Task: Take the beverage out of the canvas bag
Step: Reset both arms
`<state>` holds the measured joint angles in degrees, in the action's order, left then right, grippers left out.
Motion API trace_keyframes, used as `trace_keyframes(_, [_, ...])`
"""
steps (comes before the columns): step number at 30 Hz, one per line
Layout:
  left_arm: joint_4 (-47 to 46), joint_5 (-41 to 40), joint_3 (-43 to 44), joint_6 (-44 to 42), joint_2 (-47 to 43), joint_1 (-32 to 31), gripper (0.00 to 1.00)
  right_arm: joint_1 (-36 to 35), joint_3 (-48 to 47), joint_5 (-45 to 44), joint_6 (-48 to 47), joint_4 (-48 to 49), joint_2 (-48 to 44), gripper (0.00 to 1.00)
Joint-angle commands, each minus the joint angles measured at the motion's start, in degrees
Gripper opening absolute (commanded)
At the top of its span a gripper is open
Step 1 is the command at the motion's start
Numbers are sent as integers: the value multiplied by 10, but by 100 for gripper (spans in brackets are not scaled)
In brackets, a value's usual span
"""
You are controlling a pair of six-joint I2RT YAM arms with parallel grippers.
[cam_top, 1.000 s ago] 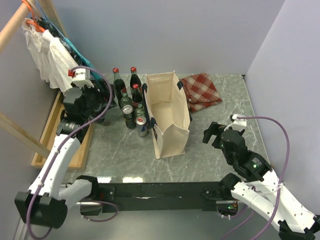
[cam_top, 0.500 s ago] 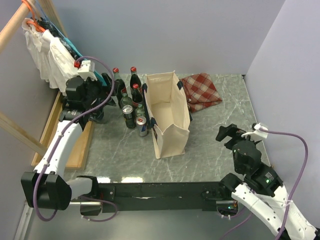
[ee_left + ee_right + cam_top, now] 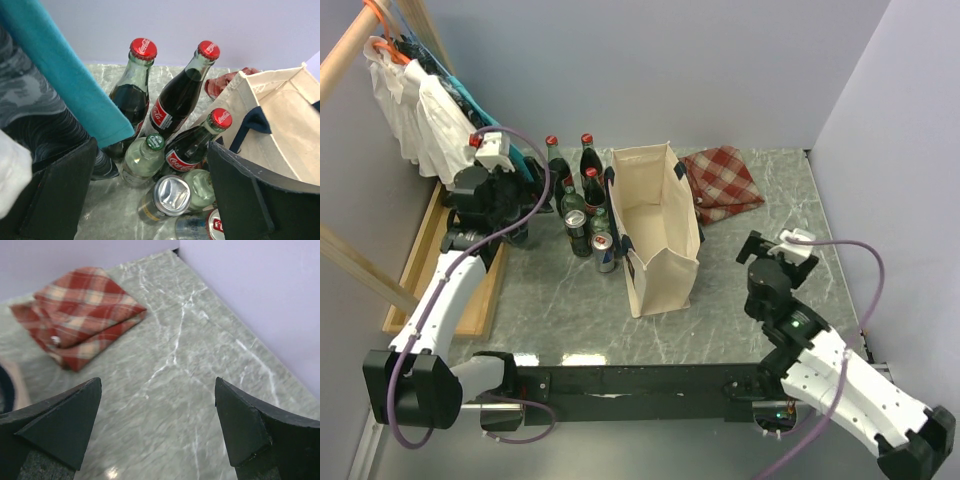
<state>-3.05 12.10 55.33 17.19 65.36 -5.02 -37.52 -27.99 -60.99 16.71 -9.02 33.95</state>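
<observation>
The cream canvas bag (image 3: 655, 225) stands upright and open-topped mid-table; only bare cream lining shows inside it. Just left of the bag stands a cluster of beverages (image 3: 582, 212): three red-capped cola bottles (image 3: 172, 107), a green-capped clear bottle (image 3: 142, 160), and cans, one with a silver top (image 3: 171, 195). My left gripper (image 3: 525, 195) hovers open over that cluster, which shows between its fingers (image 3: 60, 195), with nothing held. The bag's rim and navy handle (image 3: 252, 125) sit beside its right finger. My right gripper (image 3: 770, 250) stands open and empty over bare marble right of the bag.
A folded red checked cloth (image 3: 725, 180) (image 3: 80, 315) lies behind the bag at the back right. Clothes hang on a rack (image 3: 410, 100) at the left, a teal garment (image 3: 65, 75) reaching beside the bottles. A wooden tray (image 3: 425, 265) lines the left edge. Walls close in at the right and back.
The right gripper swung out to the right, then came back left toward the bag. The left gripper shifted slightly by the bottles. Both stayed open.
</observation>
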Motion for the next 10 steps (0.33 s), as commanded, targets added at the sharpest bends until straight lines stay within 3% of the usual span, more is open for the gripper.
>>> trace_keyframes(1, [-46,-7,-9,-15,-5,4,96,-3,32,-44,-87,201,46,100])
trace_keyframes(5, [-55,-15,-19,-15,-5,4,96,8,61,-37,-130,287,76,100])
trace_keyframes(10, [-68,-87,-46,-18,-10,4,96,43,60,61,-147,327,126,100])
